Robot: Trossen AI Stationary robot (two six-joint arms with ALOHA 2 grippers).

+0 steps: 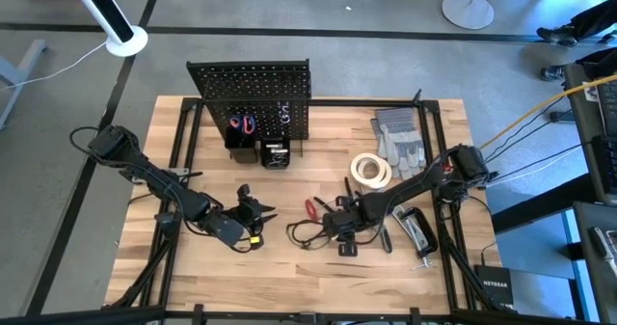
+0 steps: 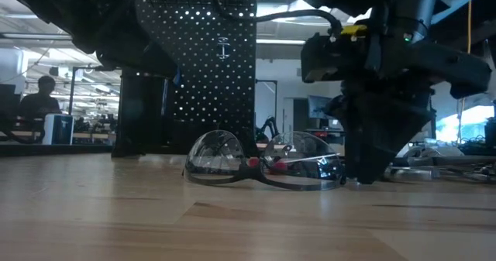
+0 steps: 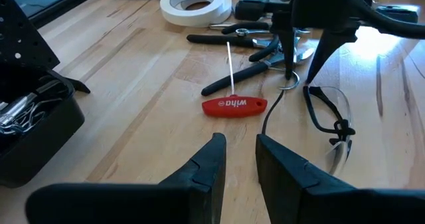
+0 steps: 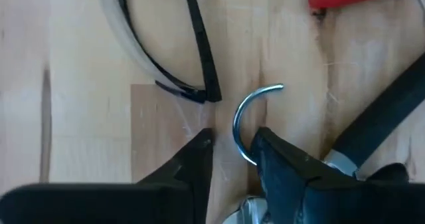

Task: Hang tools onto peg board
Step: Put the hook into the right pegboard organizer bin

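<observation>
Starting from your front edge of the worktop [image 1: 405, 286]: the left end effector [image 1: 253, 209] hovers empty, fingers slightly parted. Your right end effector [image 4: 234, 159] stands point-down mid-worktop, fingers ajar around a small metal hook [image 4: 249, 121]; no firm grip shows. The safety glasses [image 3: 329, 121] and red T-handle key [image 3: 234, 104] lie just beside it, the tape roll [image 1: 370, 170] beyond. At the far edge, the peg board [image 1: 253, 98] holds little; most hanging remains.
</observation>
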